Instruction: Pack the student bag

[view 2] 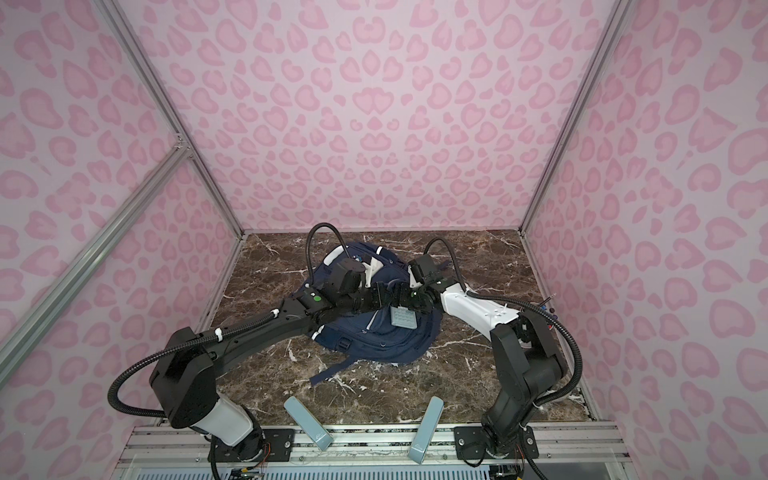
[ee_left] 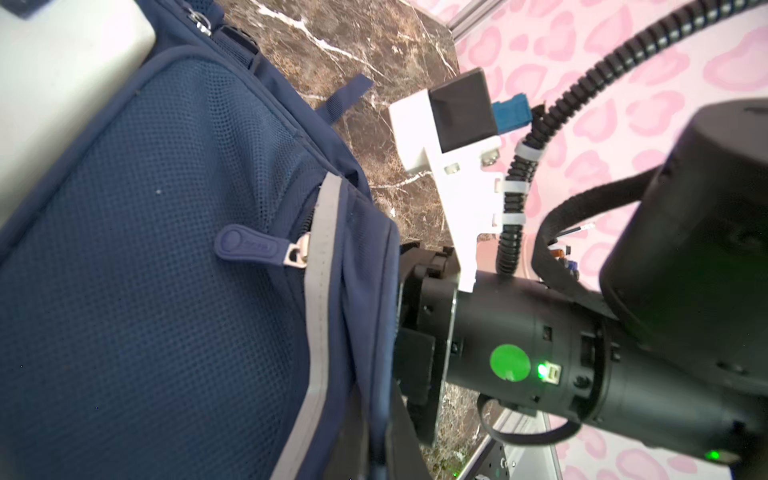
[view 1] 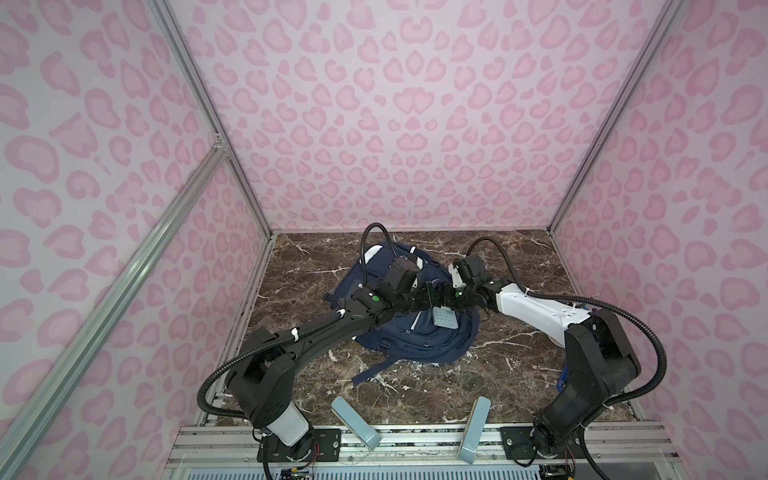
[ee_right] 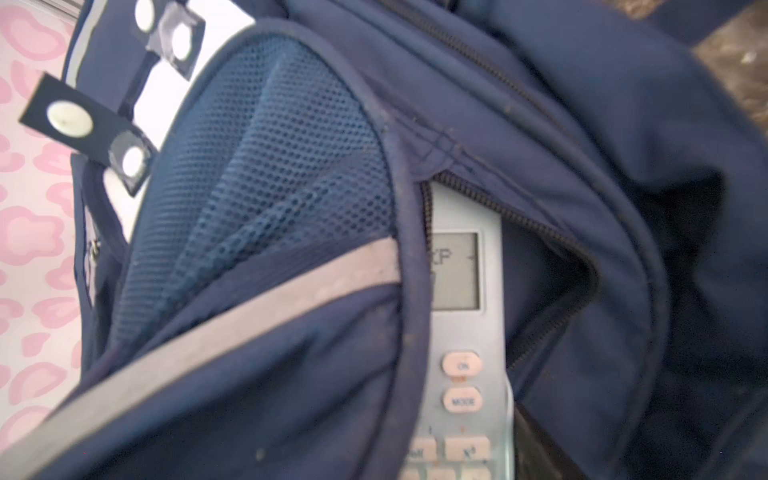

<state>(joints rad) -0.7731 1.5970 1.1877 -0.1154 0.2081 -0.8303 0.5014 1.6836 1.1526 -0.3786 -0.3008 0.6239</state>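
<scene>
Directly beneath left claw [view 1: 431,296], student bag [view 1: 419,345], unzipped

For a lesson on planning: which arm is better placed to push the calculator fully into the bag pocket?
Right, probably: its wrist camera looks straight down the calculator, half inside a zip pocket of the student bag, while the left claw is shut beside it.

**You're looking close onto the student bag [ee_left: 145,332], with the right arm's wrist [ee_left: 540,328] just beside it.**

You see a navy mesh panel [ee_left: 166,199] bordered by a grey reflective stripe [ee_left: 318,291], with a zipper pull [ee_left: 245,246] lying on the mesh next to it. The black wrist carries a green sticker [ee_left: 510,362] and a lit green lamp [ee_left: 542,370] and meets the bag's edge. Its white camera mount [ee_left: 453,187] and ribbed cable [ee_left: 582,83] stand before the marble desk [ee_left: 353,33] and the pink spotted wall [ee_left: 623,37].
</scene>
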